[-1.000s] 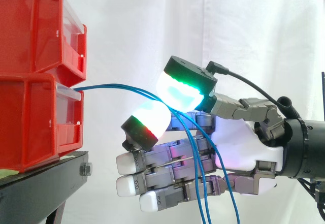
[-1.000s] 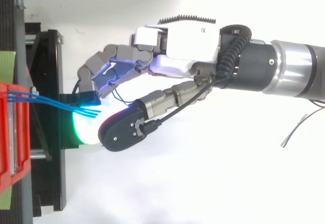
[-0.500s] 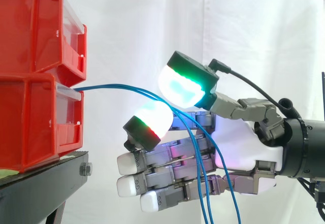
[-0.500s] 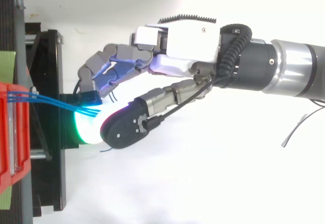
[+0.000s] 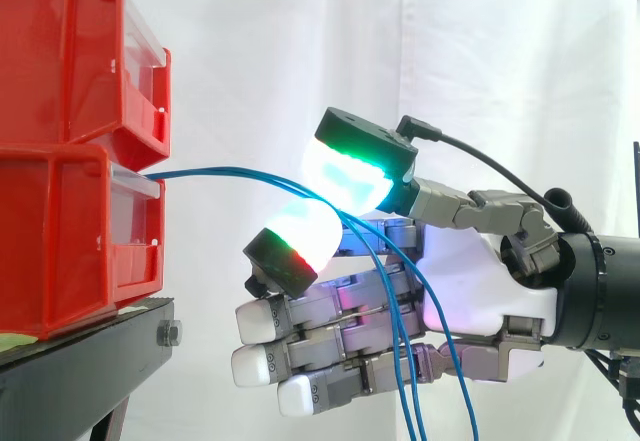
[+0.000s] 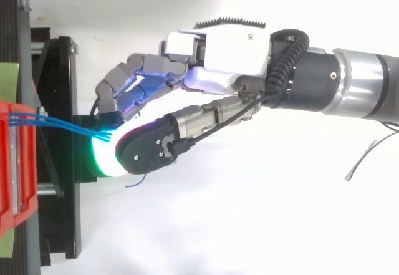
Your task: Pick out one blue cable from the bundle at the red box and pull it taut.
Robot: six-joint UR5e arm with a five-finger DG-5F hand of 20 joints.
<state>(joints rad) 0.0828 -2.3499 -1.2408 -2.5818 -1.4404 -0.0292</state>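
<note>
The hand [image 5: 478, 283] is held level near the lower red box [image 5: 70, 231], thumb and one finger closed in a pinch on the blue cables [image 5: 222, 172], which arc slack from the box front, presumably so that one can be drawn taut.

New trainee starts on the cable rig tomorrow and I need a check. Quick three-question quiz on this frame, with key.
1. True or false: the blue cables come out of the lower red bin.
2. Past the hand, the cables: A) run level and taut; B) hang down slack; C) loop back into the bin.
3. Where on the hand do the cables pass?
Key: 1 true. 2 B. 3 between two glowing pads that pinch them.
</note>
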